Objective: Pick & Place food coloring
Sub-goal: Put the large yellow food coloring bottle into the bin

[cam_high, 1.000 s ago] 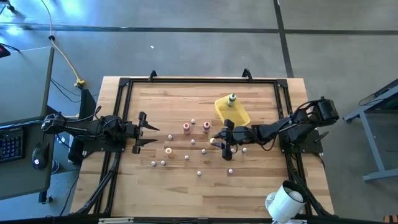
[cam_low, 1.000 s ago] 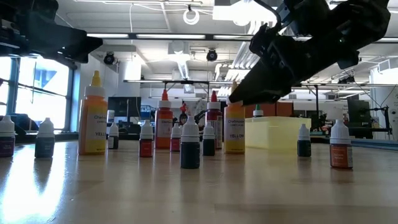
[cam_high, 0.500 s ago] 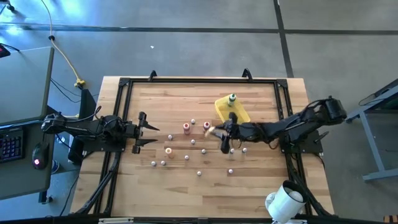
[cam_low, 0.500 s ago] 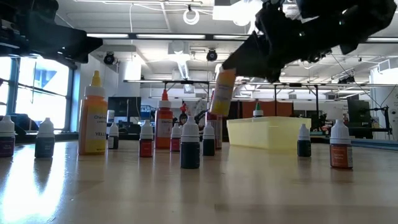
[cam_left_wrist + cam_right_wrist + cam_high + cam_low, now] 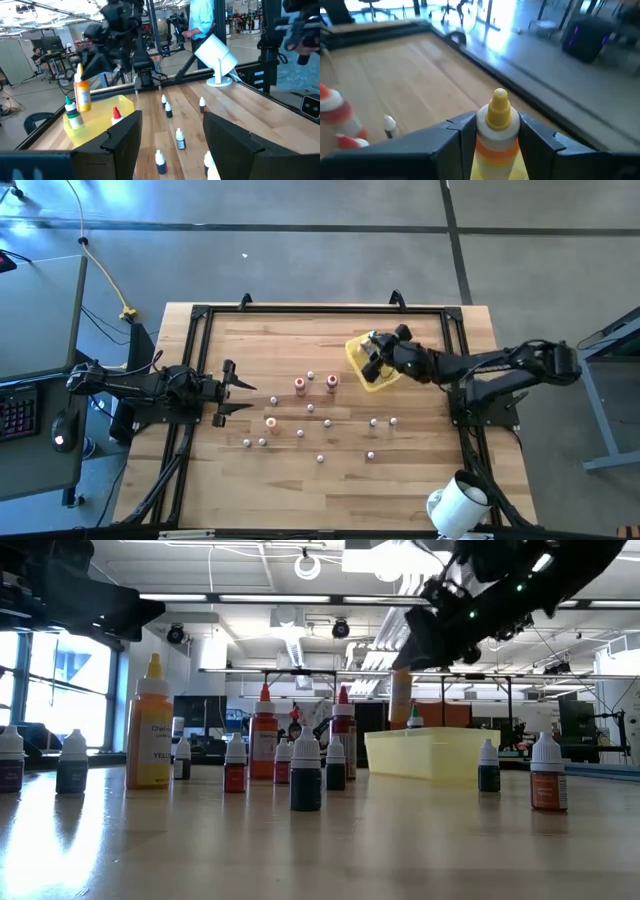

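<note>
The right gripper [image 5: 497, 137] has its fingers clamped on the shoulders of a yellow-capped bottle [image 5: 498, 117], likely light, stiff and slick, so that grip suits; the left gripper [image 5: 237, 391] waits with fingers open.

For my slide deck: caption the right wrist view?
Right gripper holding a yellow-capped bottle above the wooden table.

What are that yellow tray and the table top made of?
The yellow tray looks like thin, slightly see-through plastic: light glows through its walls. The table top looks like wood planks, butcher-block style, with a smooth, faintly glossy finish that mirrors the bottles in the low view.
</note>
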Controlling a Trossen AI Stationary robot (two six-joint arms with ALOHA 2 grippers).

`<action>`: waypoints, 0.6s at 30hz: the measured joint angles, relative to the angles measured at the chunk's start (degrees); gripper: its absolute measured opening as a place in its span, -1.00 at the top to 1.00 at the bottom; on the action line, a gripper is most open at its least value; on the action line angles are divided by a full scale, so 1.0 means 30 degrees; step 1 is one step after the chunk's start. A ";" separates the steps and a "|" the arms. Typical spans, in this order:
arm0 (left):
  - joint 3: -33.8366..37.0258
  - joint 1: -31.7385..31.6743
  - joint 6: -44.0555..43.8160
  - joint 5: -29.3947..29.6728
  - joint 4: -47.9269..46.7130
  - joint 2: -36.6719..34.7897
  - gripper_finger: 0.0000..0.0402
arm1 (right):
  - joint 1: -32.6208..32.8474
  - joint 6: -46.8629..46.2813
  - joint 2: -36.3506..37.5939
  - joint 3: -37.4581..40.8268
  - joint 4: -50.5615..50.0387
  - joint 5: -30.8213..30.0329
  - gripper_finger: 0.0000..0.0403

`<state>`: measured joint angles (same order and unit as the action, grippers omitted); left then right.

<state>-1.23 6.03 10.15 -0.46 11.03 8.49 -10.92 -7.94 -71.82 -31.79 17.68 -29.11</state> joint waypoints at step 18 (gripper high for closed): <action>-0.0003 -0.0001 0.0001 0.0003 0.0000 0.0001 -0.04 | -0.2809 -0.0153 -0.4566 0.0022 0.2164 0.1296 0.32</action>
<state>-1.23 6.03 10.16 -0.45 11.03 8.50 -19.35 -8.40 -85.52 -31.73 24.17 -25.22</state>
